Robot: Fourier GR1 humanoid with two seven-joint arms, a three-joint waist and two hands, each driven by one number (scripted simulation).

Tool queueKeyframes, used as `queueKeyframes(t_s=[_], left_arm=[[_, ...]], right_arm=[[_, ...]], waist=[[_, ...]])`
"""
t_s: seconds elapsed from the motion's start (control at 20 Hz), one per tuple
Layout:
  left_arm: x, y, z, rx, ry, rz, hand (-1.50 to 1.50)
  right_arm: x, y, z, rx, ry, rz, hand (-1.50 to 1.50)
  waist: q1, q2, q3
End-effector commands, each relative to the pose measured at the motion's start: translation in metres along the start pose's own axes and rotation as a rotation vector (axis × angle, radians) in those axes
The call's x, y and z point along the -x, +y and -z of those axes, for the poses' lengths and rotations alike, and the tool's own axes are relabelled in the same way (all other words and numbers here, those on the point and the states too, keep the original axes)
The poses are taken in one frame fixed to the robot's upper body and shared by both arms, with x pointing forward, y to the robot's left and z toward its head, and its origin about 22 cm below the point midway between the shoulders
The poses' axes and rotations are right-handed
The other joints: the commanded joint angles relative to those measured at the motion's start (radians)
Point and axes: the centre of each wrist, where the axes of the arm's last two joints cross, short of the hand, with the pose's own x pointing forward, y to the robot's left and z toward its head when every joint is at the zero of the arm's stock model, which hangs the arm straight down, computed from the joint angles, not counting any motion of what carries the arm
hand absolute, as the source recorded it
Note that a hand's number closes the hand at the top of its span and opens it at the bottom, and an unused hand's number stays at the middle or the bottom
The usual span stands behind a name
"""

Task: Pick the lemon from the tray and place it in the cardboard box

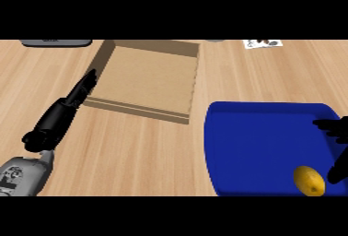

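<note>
While the small yellow oval lemon [309, 180] lies at the near right corner of the shallow blue plastic tray [258, 147], the black right hand [335, 143] hangs just beside it, to its right and slightly beyond. Right hand: fingers spread, thumb apart, holding nothing; one finger almost touches the fruit. Lemon: long axis roughly upright in the view, tilted a little; skin smooth, bright, slightly dimpled, unobstructed. Left hand [68, 108]: fingers straight, empty, resting by the left wall of the open brown cardboard box [146, 78], well apart from the fruit. Judgement: right hand is nearer; box lies up and left of tray.
</note>
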Motion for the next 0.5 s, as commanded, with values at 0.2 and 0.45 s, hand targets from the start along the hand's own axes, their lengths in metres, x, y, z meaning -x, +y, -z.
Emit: queueKeyframes(t_s=[0.2,0.45], left_arm=[[-0.009,0.01,-0.009,0.006,-0.004,-0.006,0.0],[0.005,0.003,0.0,-0.007,-0.011,-0.007,0.0]], right_arm=[[0.002,0.006,0.016,-0.015,0.138,-0.058,-1.5],[0.006,0.035,0.011,-0.032,0.078,-0.025,-1.5]], waist=[[0.006,0.0,0.0],[-0.008,0.0,0.0]])
